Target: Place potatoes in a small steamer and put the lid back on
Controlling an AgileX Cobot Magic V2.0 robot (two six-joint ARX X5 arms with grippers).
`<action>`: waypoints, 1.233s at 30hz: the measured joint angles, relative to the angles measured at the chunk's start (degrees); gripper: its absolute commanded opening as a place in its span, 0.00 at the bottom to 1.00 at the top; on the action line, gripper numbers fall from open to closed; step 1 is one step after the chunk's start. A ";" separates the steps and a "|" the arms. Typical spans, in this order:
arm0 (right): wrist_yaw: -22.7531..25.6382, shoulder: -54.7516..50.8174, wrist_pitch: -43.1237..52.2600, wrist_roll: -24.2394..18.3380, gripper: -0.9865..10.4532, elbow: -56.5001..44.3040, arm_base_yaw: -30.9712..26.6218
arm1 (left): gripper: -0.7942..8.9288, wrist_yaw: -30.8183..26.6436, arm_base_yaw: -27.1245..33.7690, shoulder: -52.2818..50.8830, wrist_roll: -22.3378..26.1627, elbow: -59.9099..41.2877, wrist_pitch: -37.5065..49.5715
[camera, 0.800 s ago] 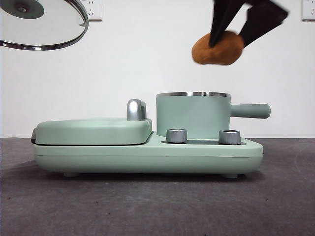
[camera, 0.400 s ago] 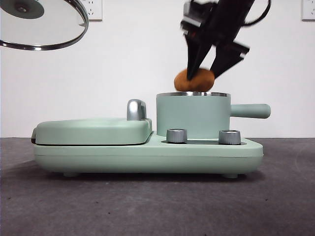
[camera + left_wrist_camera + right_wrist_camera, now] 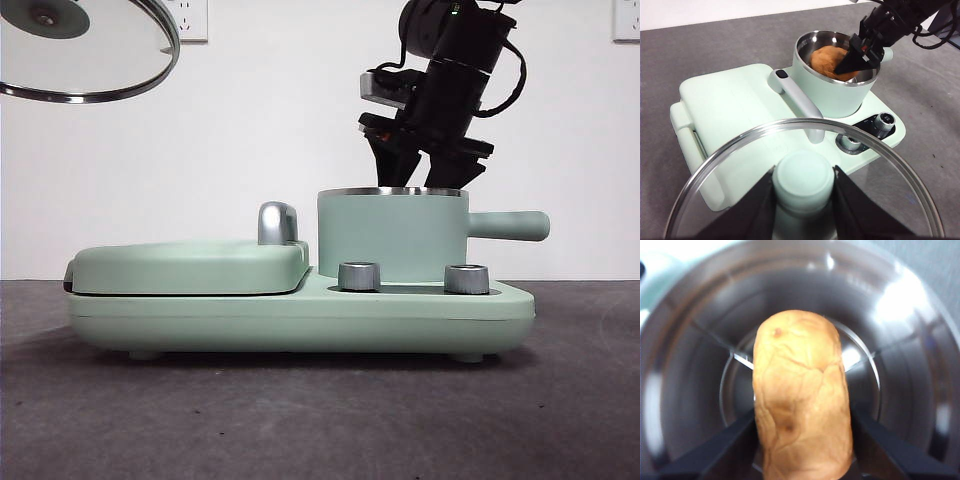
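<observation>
Right tool (image 3: 856, 56) opening around potato (image 3: 800, 400) inside steamer (image 3: 392, 238), left tool (image 3: 803, 200) clamped on raised lid (image 3: 802, 177).

The potato (image 3: 827, 59) sits inside the small steamer (image 3: 392, 240), between the right hand's (image 3: 854, 60) jaws. The left hand (image 3: 803, 210) holds the lid (image 3: 85, 50) high, well left of the steamer.

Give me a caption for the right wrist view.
Right gripper opens around the potato inside the steel-lined steamer pot.
</observation>
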 measured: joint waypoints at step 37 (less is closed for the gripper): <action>-0.37 -73.94 9.38 6.05 0.32 -55.10 -0.07 | 0.09 -0.02 -4.55 5.70 0.00 0.00 14.53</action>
